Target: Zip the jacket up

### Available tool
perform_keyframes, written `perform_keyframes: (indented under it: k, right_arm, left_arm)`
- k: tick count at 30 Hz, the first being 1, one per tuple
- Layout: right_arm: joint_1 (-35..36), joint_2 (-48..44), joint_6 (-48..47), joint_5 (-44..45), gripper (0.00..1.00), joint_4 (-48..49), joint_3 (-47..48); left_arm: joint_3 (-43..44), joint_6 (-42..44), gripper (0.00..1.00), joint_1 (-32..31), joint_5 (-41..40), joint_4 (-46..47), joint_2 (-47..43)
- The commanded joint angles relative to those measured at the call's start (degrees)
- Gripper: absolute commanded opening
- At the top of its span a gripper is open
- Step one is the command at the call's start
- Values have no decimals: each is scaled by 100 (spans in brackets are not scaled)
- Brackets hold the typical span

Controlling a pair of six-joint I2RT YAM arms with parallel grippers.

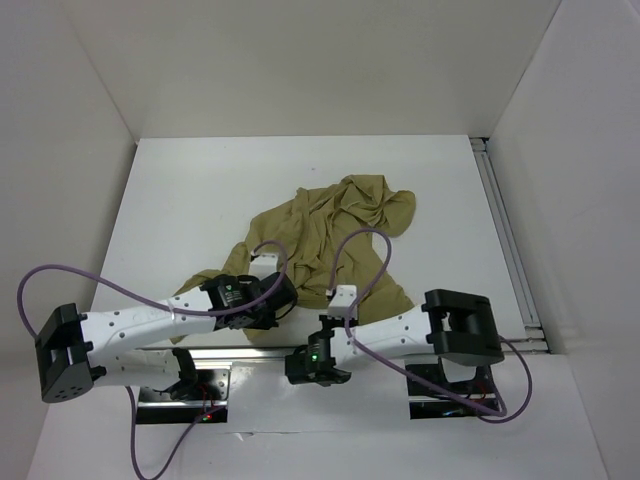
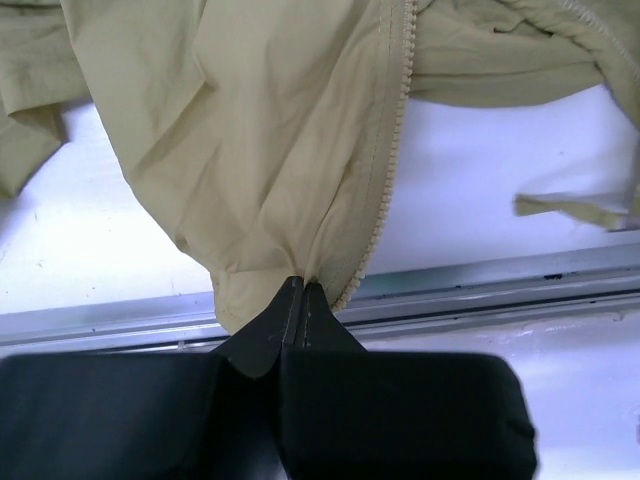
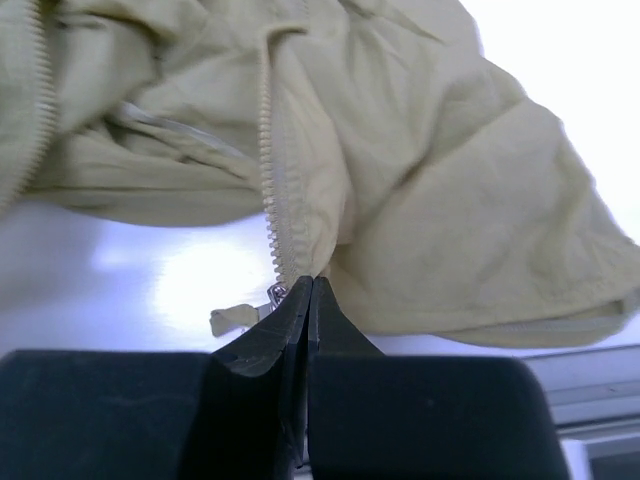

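The khaki jacket (image 1: 335,230) lies crumpled on the white table, its front open. My left gripper (image 1: 288,296) is shut on the jacket's lower hem, right beside a row of zipper teeth (image 2: 385,150); the fabric (image 2: 270,130) hangs bunched from the closed fingertips (image 2: 290,300). My right gripper (image 1: 326,322) is shut on the other front edge (image 3: 450,200) at the bottom end of its zipper teeth (image 3: 267,150). The metal slider (image 3: 275,293) with a tan pull tab (image 3: 235,318) sits just left of the right fingertips (image 3: 325,300). The two grippers are close together at the jacket's near edge.
The table's near edge has a metal rail (image 2: 480,285) just under the held hem. A second rail (image 1: 505,240) runs along the right side. White walls enclose the table. Purple cables (image 1: 350,245) loop over the jacket.
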Motion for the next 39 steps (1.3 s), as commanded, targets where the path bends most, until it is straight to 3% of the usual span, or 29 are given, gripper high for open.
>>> perform_keyframes:
  k: [1,3,6,10,16,17,18,34,39]
  right_arm:
    - [-30,-708,-182,-171,0,248,-467]
    - [-92,-1358,-709,-435,0,1123,-1047]
    - [-302,-2156,-1247,-655,0,1655,-1548]
    - [-303,-2686,-1248,-708,0,1657,-1874]
    - [-303,-2793,-1196,-603,0,1437,-1769]
    - [-303,-2793,-1195,-603,0,1437,-1769]
    - [-303,-2793,-1247,-603,0,1437,-1769]
    - [-303,-2862,-1248,-550,0,1489,-1769]
    - [-303,-2995,-1353,-550,0,1603,-1822]
  left_arm:
    - [44,-58,7,10,122,-151,5]
    - [44,-5,16,10,183,-151,68]
    - [44,57,33,10,245,-99,295]
    - [44,110,51,10,307,42,550]
    - [-8,233,62,10,368,209,823]
    - [-8,233,71,10,368,209,893]
    - [-61,233,73,10,368,279,894]
    - [-70,-276,74,10,-89,-125,2009]
    - [387,-944,72,10,-589,-1046,2607]
